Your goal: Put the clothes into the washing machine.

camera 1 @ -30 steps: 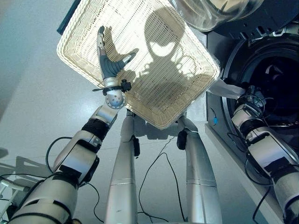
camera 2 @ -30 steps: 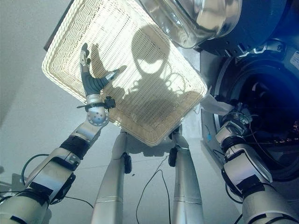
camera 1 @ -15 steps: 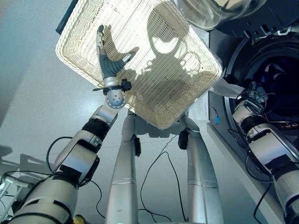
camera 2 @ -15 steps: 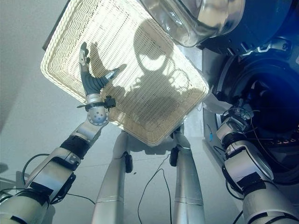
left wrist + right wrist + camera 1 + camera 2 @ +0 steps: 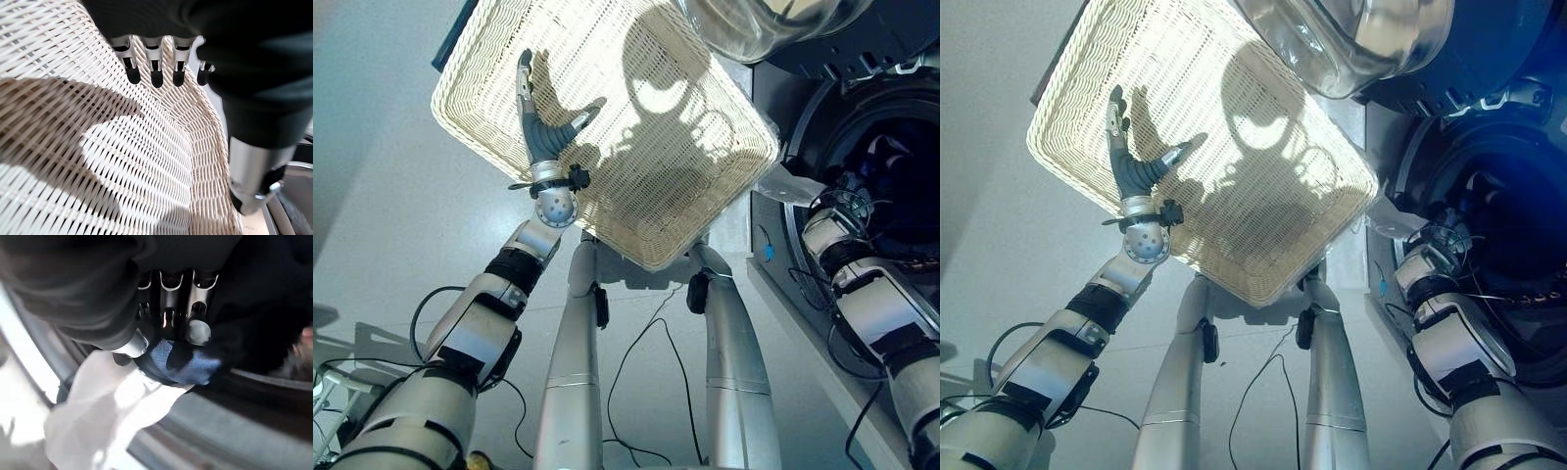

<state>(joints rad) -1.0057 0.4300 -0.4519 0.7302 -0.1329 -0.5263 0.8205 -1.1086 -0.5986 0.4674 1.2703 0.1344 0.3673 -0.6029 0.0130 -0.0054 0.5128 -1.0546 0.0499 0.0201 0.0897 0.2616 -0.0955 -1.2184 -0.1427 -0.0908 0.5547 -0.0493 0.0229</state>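
My right hand [image 5: 168, 303] is inside the washing machine's dark drum [image 5: 901, 137], fingers curled on a blue cloth [image 5: 183, 366] at the drum's lip. A white cloth [image 5: 790, 184] hangs over the drum's rim beside that wrist and is also in the right wrist view as the white cloth [image 5: 107, 406]. My left hand [image 5: 542, 135] is held open with straight fingers [image 5: 155, 73] above the floor of the cream wicker basket [image 5: 646, 257]. No clothes lie in the part of the basket that I see.
The machine's open round glass door [image 5: 1351, 39] juts out over the basket's far corner. The machine's front [image 5: 766, 294] runs along the right. Pale floor [image 5: 382, 225] lies to the left of the basket.
My right hand has gone slightly deeper into the drum. The left hand and the basket have stayed as they were.
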